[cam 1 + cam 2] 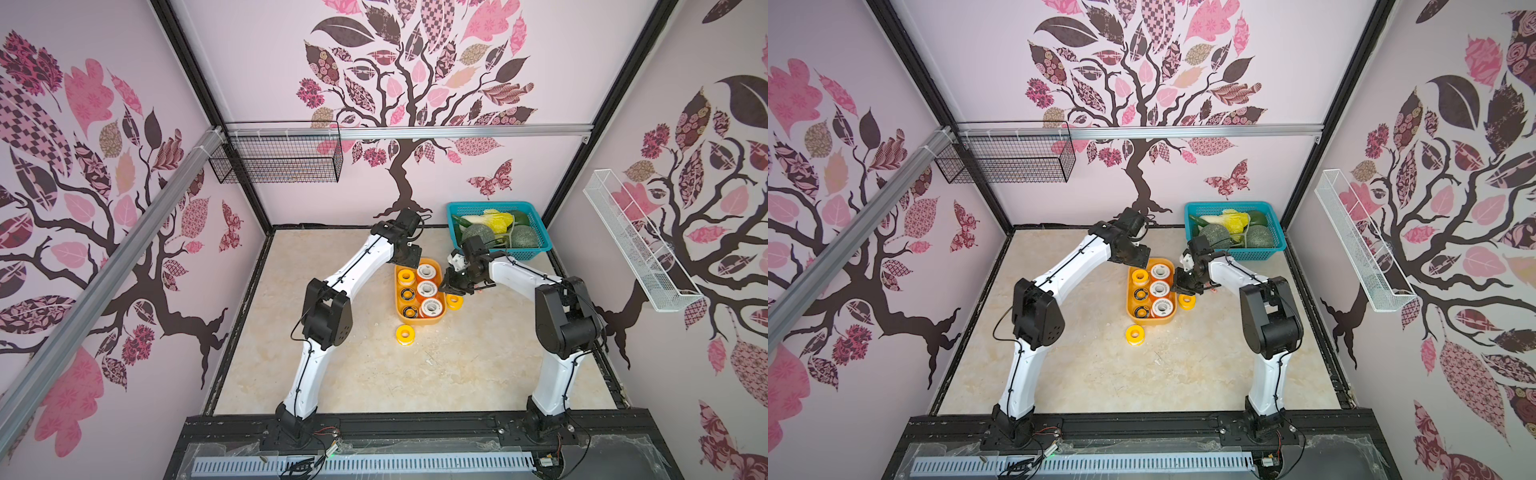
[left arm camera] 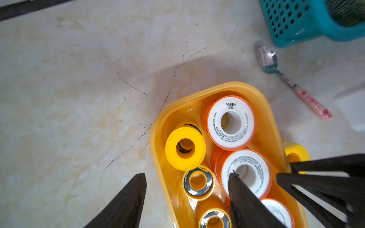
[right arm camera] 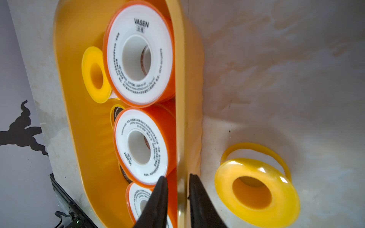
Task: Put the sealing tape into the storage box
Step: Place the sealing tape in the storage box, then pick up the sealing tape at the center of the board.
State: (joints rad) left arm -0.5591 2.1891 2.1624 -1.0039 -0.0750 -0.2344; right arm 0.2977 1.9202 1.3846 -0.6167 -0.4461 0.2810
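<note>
The yellow-orange storage box (image 1: 419, 321) sits mid-table and holds several spools of sealing tape: three white-faced ones (image 1: 427, 289), a yellow one (image 1: 405, 276) and two with black ring faces (image 1: 407, 294). One yellow spool (image 1: 454, 300) lies on the table against the box's right wall, and another (image 1: 404, 333) lies in front of the box. My left gripper (image 2: 187, 174) hangs open over the box's far end with nothing in it. My right gripper (image 3: 177, 176) is slightly open, its fingers straddling the box's right wall (image 3: 180, 98), one inside and one outside.
A teal latticed basket (image 1: 536, 245) of vegetables stands at the back right, close behind the right wrist. A spoon with a pink handle (image 2: 292, 84) lies between basket and box. A black wire basket (image 1: 278, 166) and a white one (image 1: 631, 245) hang on the walls.
</note>
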